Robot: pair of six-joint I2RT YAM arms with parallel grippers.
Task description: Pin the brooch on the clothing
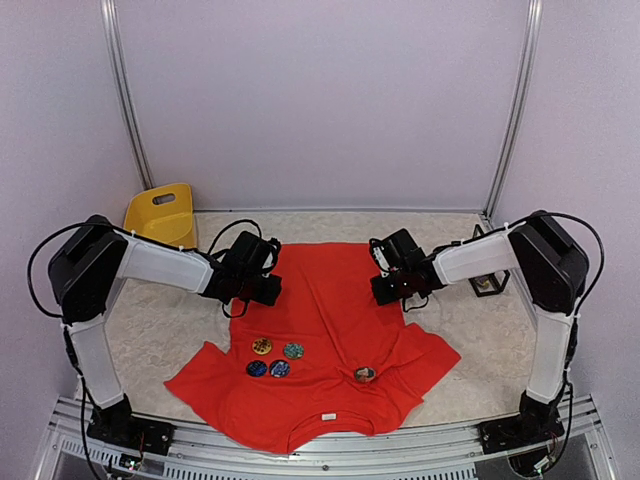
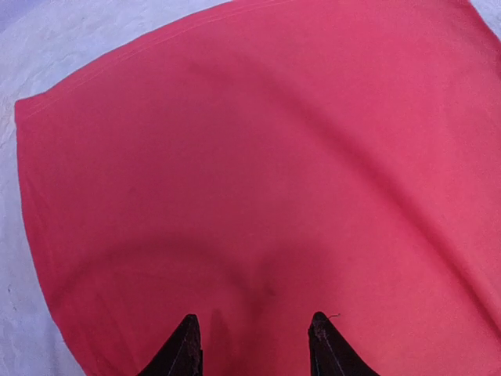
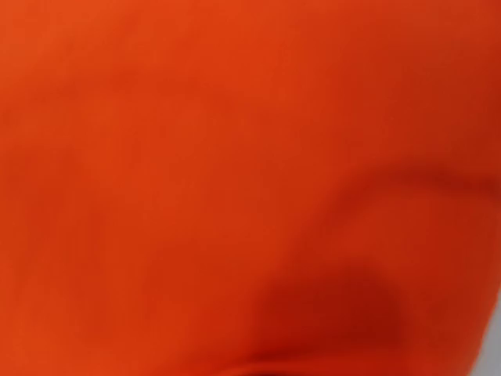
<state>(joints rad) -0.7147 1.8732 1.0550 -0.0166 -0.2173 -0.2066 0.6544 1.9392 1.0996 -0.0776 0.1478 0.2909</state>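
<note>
- The tabletop (image 1: pixel 470 340) carried everything. From the top view I saw a yellow bin (image 1: pixel 160 212) at its far left corner, well apart from the work.
- The T-shirt (image 1: pixel 330 300) lay spread flat in the middle, neck at the near edge and hem at the far edge, with some wrinkling around the right sleeve.
- The left claw (image 1: pixel 258 290) hung over the far left corner of the hem. Its wrist view showed the fingertips (image 2: pixel 186 348) spread with nothing between them, only cloth beneath.
- The right claw (image 1: pixel 392 290) sat at the far right of the hem, pressed together. Its wrist view was all blurred red, so I could not tell whether it pinched a fold of cloth.
- I judged this a smoothing step, with both claws working the hem and no pinning begun.
- A cluster of four brooches (image 1: pixel 280 368) rested on the near left of the chest, and a single brooch (image 1: pixel 365 374) on the near right. Only the top view showed them, and I could not tell whether any was fastened.
- Next I would need the right claw brought to the black holder at the right, off the shirt, for the brooch in it.
- The neck label (image 1: pixel 326 416) marked the collar.
</note>
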